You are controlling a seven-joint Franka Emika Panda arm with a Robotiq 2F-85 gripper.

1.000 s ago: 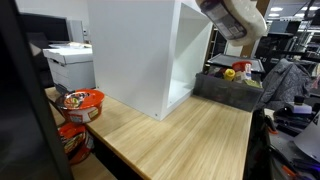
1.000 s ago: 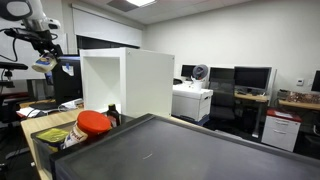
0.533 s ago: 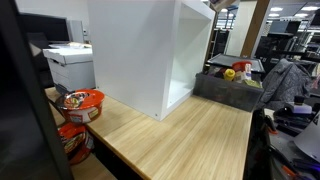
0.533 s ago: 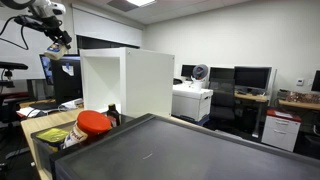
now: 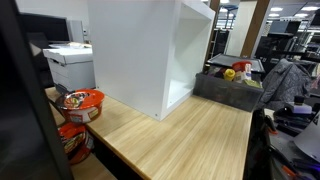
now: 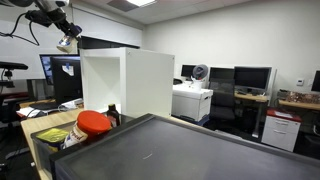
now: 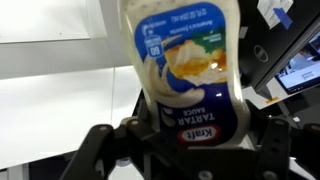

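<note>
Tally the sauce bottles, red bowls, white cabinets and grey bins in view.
sauce bottle: 1
red bowls: 2
white cabinet: 1
grey bin: 1
Total: 5

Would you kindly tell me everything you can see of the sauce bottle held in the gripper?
The bottle is a pale squeeze bottle that looks like plastic. Its blue label reads Kraft Tartar Sauce and shows a picture of food, and the lettering stands upside down in the wrist view. The gripper is shut on its Kraft end, with fingers on both sides. In an exterior view it is held high in the air, near the top of the white cabinet, and nothing else touches it.
</note>
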